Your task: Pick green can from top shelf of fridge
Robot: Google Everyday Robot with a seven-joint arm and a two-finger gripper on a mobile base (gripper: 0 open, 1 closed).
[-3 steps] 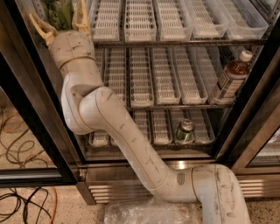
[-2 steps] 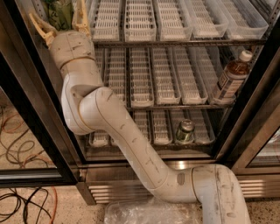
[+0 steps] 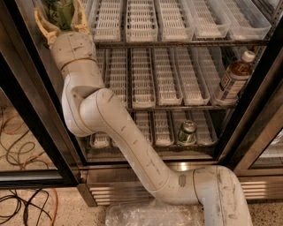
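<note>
The gripper, at eleven o'clock, was seen clenched around the green can, its long axis held between the fingers.

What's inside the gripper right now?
The green can sits between the fingers of the gripper, at the top shelf left end. Its top is cut off by the frame.

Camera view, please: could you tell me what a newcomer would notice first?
The robot's pale arm sweeps from bottom right up to the top left, where the gripper closes around the green can at the top shelf. Inside the fridge, a brown bottle stands at right on the middle rack.
</note>
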